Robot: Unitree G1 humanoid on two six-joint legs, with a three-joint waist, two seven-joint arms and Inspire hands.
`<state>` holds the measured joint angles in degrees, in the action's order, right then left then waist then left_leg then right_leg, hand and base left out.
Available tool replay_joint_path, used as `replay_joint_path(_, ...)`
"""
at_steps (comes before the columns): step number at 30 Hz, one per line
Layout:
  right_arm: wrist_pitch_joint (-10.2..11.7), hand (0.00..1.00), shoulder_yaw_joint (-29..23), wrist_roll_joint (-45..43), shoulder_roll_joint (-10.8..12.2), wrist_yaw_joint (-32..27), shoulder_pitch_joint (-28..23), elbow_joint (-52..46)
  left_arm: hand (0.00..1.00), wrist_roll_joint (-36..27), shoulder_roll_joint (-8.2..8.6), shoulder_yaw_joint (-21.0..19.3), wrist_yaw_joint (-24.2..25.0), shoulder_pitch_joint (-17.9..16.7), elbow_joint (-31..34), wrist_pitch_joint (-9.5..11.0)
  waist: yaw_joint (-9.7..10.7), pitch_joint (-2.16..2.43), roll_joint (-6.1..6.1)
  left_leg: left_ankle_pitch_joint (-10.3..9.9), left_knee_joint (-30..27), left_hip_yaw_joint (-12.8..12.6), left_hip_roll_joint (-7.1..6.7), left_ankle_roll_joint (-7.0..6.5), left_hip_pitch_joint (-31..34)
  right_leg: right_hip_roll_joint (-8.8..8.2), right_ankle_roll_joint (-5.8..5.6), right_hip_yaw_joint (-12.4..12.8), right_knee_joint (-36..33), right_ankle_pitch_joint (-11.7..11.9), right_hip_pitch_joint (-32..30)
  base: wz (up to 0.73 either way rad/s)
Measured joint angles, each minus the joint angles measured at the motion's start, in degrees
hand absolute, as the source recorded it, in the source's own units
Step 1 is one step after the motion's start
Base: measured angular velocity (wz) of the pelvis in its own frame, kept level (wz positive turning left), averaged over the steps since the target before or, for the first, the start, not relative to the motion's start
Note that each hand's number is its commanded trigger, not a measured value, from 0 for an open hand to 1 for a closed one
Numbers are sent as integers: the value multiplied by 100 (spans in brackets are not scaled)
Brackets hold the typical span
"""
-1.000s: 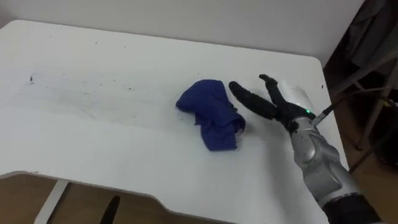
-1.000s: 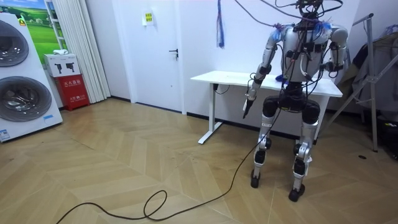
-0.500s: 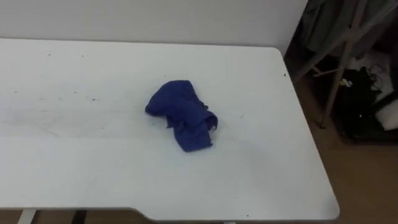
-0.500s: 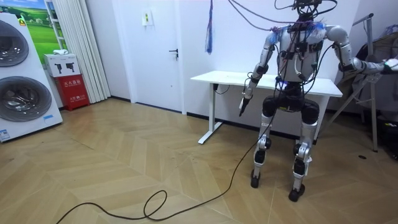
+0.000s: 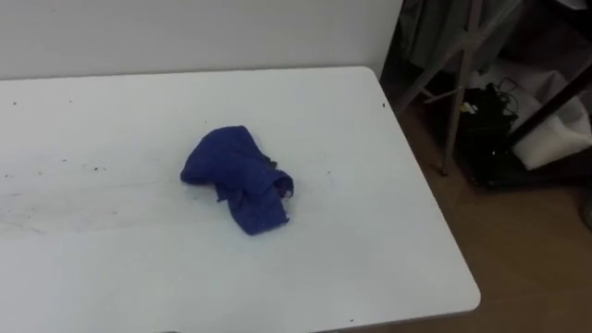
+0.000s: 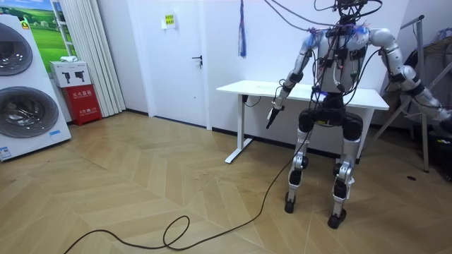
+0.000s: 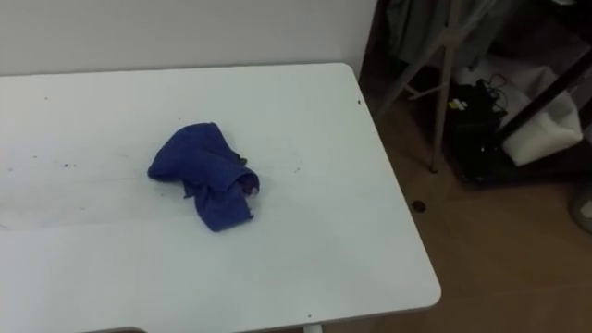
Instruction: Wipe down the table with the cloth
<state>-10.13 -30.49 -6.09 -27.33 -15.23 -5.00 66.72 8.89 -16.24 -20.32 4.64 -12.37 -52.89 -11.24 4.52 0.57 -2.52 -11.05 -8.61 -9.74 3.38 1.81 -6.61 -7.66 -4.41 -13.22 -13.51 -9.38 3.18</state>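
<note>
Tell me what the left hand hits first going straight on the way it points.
Probably the wooden floor: the left hand hangs in front of the white table's long near side, pointing down and slightly toward the room view's left. The table's leg stands near that line; depth is unclear.

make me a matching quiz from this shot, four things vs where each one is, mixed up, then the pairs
1 blue cloth
2 left hand
3 right hand
4 red box

a on the floor by the washing machine
b crumpled on the white table
c low beside the table's edge, room view's left
d out past the table's end, room view's right

Pairs: 1-b, 2-c, 3-d, 4-a
</note>
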Motion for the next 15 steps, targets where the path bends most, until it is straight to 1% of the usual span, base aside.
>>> replay_joint_path(1, -12, 0, 156, -5, 28, 134, -123, 226, 0, 6, 1, 62, -9, 7, -11, 0, -12, 0, 18, -7, -2, 0, -1, -1, -45, 1, 0, 11, 1, 0, 40, 0)
replay_joint_path(2, -33, 0, 226, -21, 59, 184, -174, 321, 0, 15, 2, 104, -11, 7, -27, -2, -6, -12, 32, -11, 0, 0, -1, 0, -89, 2, -1, 11, 9, -1, 90, 0)
replay_joint_path(3, -75, 0, 292, -28, 170, 260, -283, 481, 0, 15, 4, 212, -11, 25, -98, 0, -10, -21, 88, -37, -8, 3, 7, 3, -134, 10, -6, -2, 56, -4, 175, 0)
replay_joint_path(4, -111, 0, 399, -30, 238, 288, -338, 522, 0, 10, 7, 275, -11, 36, -124, 0, -19, -15, 84, -52, -11, 2, 13, 5, -149, 16, -5, 1, 80, -4, 204, -4)
replay_joint_path(5, -154, 0, 649, -49, 419, 321, -398, 608, 0, 23, 35, 378, -12, 26, -129, 1, -25, -17, 96, -58, -11, -7, 15, 8, -169, 25, -6, 37, 80, -4, 213, -7)
replay_joint_path(6, -181, 0, 911, -50, 637, 370, -448, 679, 0, 28, 89, 434, -13, 29, -154, 31, -40, -39, 134, -58, -12, -17, 17, 8, -173, 29, -3, 46, 94, -7, 214, -7)
replay_joint_path(7, -197, 0, 1035, -47, 742, 412, -465, 697, 0, 25, 121, 479, -13, 38, -199, 53, -45, -31, 118, -58, -11, -22, 18, 8, -179, 30, -4, 49, 103, -8, 223, -5)
replay_joint_path(9, -205, 0, 1473, -133, 1139, 583, -507, 706, 0, 30, 280, 665, -17, 34, -424, 81, -82, -39, 161, -64, 5, -47, 20, 8, -261, 52, -8, 85, 193, 2, 284, -6)
replay_joint_path(10, -205, 0, 1569, -172, 1219, 611, -506, 705, 0, 30, 317, 711, -23, 33, -474, 80, -98, -38, 163, -73, 4, -53, 20, 7, -275, 52, -9, 90, 190, 1, 293, -5)
replay_joint_path(11, -205, 0, 1812, -329, 1354, 681, -507, 678, 0, 40, 403, 774, -56, 35, -535, 81, -164, -41, 176, -87, 1, -57, 20, 8, -290, 57, -10, 97, 194, 1, 317, 0)
replay_joint_path(12, -207, 0, 2098, -497, 1429, 749, -495, 626, 0, 47, 457, 903, -87, 54, -591, 80, -243, -40, 195, -92, -4, -57, 20, 8, -296, 59, -13, 100, 202, 4, 326, 0)
replay_joint_path(13, -207, 0, 2254, -620, 1447, 788, -481, 582, 0, 42, 469, 1006, -112, 68, -620, 80, -290, -39, 207, -92, -18, -57, 20, 7, -293, 59, -14, 101, 199, 5, 325, 0)
replay_joint_path(14, -212, 0, 2519, -976, 1469, 841, -386, 494, 0, 44, 493, 1209, -191, 66, -625, 80, -351, -35, 253, -92, -21, -55, 20, 7, -276, 59, -16, 97, 191, 9, 325, 3)
replay_joint_path(15, -197, 0, 2701, -1340, 1470, 855, -261, 373, 0, 53, 514, 1379, -238, 64, -624, 80, -382, -41, 288, -92, -24, -43, 21, 7, -256, 59, -16, 77, 198, 12, 315, 5)
